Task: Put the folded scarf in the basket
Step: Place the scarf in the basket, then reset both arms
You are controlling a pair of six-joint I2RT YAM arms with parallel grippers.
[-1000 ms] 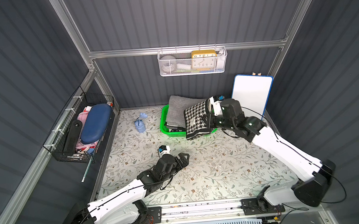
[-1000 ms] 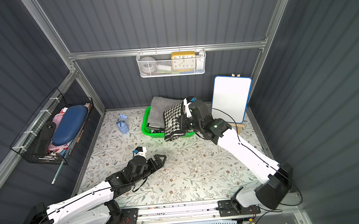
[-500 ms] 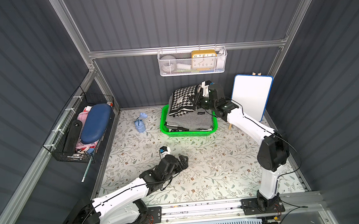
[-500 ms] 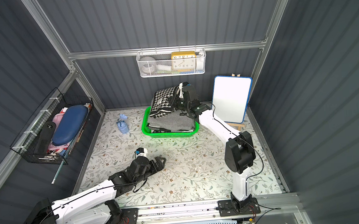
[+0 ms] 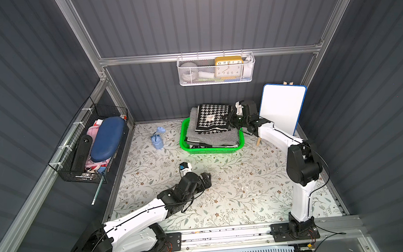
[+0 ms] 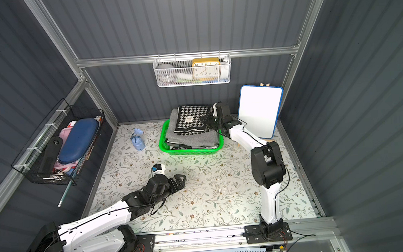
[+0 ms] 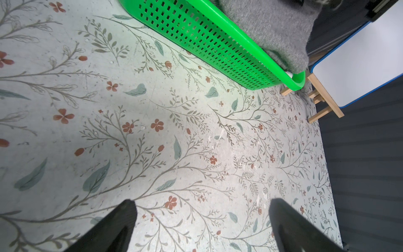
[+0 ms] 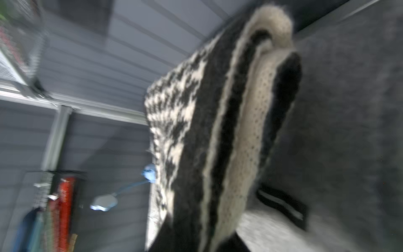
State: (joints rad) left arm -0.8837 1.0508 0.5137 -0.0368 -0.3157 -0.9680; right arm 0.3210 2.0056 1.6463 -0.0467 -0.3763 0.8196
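Right tool [image 5: 229, 120] beside fuzzy houndstooth scarf [image 5: 211, 119]

A blue-framed whiteboard [image 5: 282, 109] on a wooden easel stands just beside the right gripper [image 5: 229, 120], on its right. High above that gripper hangs a white mesh wall basket [image 5: 205, 82] holding a yellow clock [image 5: 228, 67]. On the floral mat [image 5: 235, 189], a pale blue crumpled object [image 5: 157, 140] lies well apart from the left gripper [image 5: 206, 179], toward the back wall and leftward. Further left hangs a black wire basket [image 5: 83, 173] with a dark blue case [image 5: 107, 138].

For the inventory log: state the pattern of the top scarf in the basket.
The scarf is black-and-white houndstooth; a top view shows it best.
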